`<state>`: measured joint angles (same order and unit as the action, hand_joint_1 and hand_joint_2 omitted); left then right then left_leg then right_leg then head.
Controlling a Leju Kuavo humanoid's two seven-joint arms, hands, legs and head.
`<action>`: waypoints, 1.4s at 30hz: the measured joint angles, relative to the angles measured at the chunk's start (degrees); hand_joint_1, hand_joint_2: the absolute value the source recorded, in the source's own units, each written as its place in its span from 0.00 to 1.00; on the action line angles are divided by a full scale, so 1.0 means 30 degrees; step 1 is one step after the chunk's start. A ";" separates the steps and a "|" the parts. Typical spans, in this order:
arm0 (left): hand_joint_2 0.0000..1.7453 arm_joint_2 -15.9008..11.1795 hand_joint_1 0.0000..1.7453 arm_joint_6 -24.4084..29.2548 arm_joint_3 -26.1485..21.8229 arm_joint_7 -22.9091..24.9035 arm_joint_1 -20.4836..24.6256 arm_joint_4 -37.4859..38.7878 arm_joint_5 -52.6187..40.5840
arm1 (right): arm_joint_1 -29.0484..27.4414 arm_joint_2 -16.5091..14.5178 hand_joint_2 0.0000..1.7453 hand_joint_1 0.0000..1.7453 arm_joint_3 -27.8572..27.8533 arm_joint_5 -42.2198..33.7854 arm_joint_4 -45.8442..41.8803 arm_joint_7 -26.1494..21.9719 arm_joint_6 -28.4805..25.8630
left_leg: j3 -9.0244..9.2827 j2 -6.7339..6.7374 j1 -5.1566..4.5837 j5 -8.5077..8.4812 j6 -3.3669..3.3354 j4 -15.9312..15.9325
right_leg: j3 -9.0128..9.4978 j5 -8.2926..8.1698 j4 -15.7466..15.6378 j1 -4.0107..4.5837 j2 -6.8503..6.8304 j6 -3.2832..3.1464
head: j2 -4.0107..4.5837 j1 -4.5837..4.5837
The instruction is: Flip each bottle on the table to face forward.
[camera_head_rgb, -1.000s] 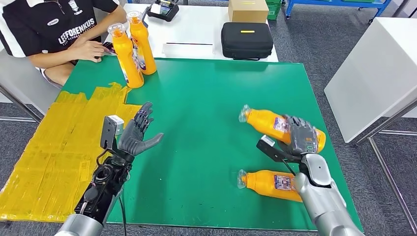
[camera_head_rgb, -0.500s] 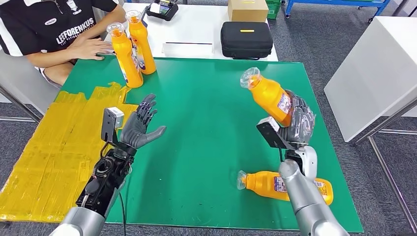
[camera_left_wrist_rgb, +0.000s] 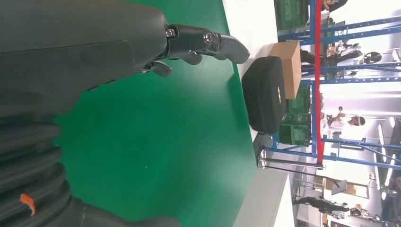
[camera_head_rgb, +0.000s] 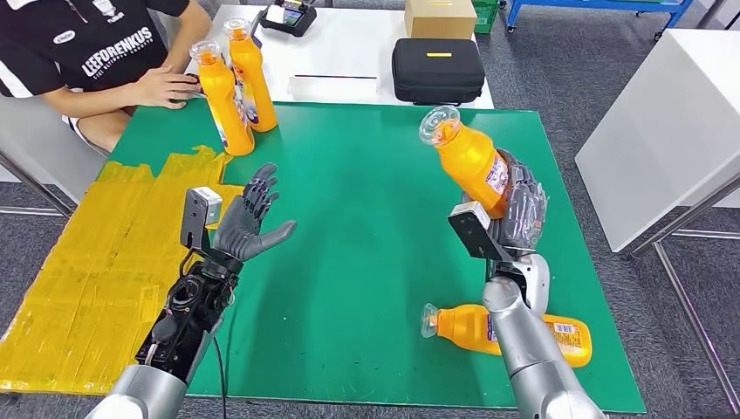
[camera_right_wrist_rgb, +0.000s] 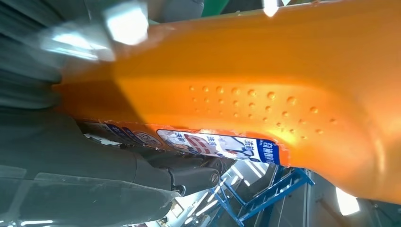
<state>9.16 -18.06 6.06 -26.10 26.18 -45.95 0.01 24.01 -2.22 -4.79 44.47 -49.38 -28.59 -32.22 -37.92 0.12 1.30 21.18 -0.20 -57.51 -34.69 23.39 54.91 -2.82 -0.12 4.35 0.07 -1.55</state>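
Gripping labelled orange bottle (camera_head_rgb: 471, 166), right robot hand (camera_head_rgb: 524, 209)

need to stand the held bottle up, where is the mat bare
Bare green mat lies between the left robot hand and the right robot hand gripping the lifted bottle. Crowded: standing bottles far left, lying bottle near right.

floor: grey carpet (camera_head_rgb: 558, 78) | white table (camera_head_rgb: 349, 52) | blue racking (camera_head_rgb: 593, 9)

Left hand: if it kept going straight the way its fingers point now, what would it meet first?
Probably nothing soon: the left hand points across bare green mat; the black case lies beyond the mat's edge, though depth is unclear.
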 joint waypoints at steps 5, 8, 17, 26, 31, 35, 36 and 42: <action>1.00 0.0000 0.00 0.0004 0.0049 0.0132 -0.0048 -0.0517 -0.0070 | -0.0009 -0.0482 1.00 1.00 0.0333 -0.2196 -0.0333 -0.1288 0.2302 | -0.0001 0.0007 0.0007 -0.0001 0.0001 0.0002 | -0.0010 0.0000 0.0004 0.0006 0.0006 -0.0001 | 0.0000 0.0000; 1.00 0.0000 0.00 -0.0091 0.0217 0.0268 -0.0050 -0.0913 -0.0090 | -0.0016 -0.1024 1.00 1.00 0.0751 -0.3400 -0.0556 -0.1734 0.3910 | -0.0004 0.0007 0.0010 -0.0002 0.0002 0.0002 | -0.0018 0.0001 0.0004 0.0005 0.0005 -0.0001 | 0.0000 0.0000; 1.00 0.0287 0.00 -0.0162 0.1176 0.0663 -0.0061 -0.2384 0.0051 | 0.0008 -0.2845 1.00 1.00 0.2849 -0.4079 -0.0314 -0.2096 0.5085 | -0.0031 0.0005 0.0010 -0.0003 0.0003 0.0001 | -0.0043 0.0001 0.0005 0.0003 0.0002 -0.0002 | 0.0000 0.0002; 1.00 0.0499 0.00 -0.0173 0.1874 0.0730 0.0241 -0.2519 0.0630 | -0.0091 -0.3924 1.00 0.99 0.4696 -0.4646 0.0249 -0.2084 0.6612 | -0.0036 0.0006 0.0010 -0.0004 0.0004 0.0001 | -0.0059 0.0001 0.0005 0.0003 0.0005 -0.0002 | 0.0000 0.0004; 1.00 0.0581 0.00 -0.0164 0.2033 0.0687 0.0407 -0.2461 0.0761 | -0.0165 -0.4131 1.00 0.99 0.5406 -0.4584 0.0409 -0.1787 0.6603 | -0.0037 0.0006 0.0010 -0.0004 0.0004 0.0001 | -0.0059 0.0001 0.0005 0.0002 0.0005 -0.0003 | 0.0000 0.0005; 1.00 0.0583 0.00 -0.0107 0.2109 0.0683 0.0399 -0.2461 0.0801 | -0.0228 -0.4162 1.00 0.99 0.5685 -0.4584 0.0491 -0.1614 0.6426 | -0.0037 0.0006 0.0009 -0.0003 0.0004 0.0001 | -0.0059 0.0001 0.0005 0.0002 0.0005 -0.0003 | 0.0000 0.0004; 1.00 0.0583 0.00 -0.0095 0.2124 0.0685 0.0394 -0.2461 0.0803 | -0.0231 -0.4162 1.00 0.99 0.5722 -0.4585 0.0511 -0.1592 0.6404 | -0.0037 0.0006 0.0009 -0.0004 0.0004 0.0001 | -0.0059 0.0001 0.0005 0.0002 0.0005 -0.0003 | 0.0000 0.0006; 1.00 0.0583 0.00 -0.0082 0.2167 0.0685 0.0384 -0.2461 0.0819 | -0.0235 -0.4162 1.00 0.99 0.5840 -0.4598 0.0599 -0.1559 0.6360 | -0.0037 0.0007 0.0010 -0.0004 0.0005 0.0001 | -0.0060 0.0002 0.0005 0.0002 0.0005 -0.0003 | 0.0000 0.0006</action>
<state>10.91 -18.31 12.56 -24.04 27.33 -53.33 2.46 23.31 -14.71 12.73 30.68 -47.58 -33.27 -13.14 -38.03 0.14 1.33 21.17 -0.19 -57.50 -34.87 23.39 54.93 -2.81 -0.10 4.34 0.07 -1.53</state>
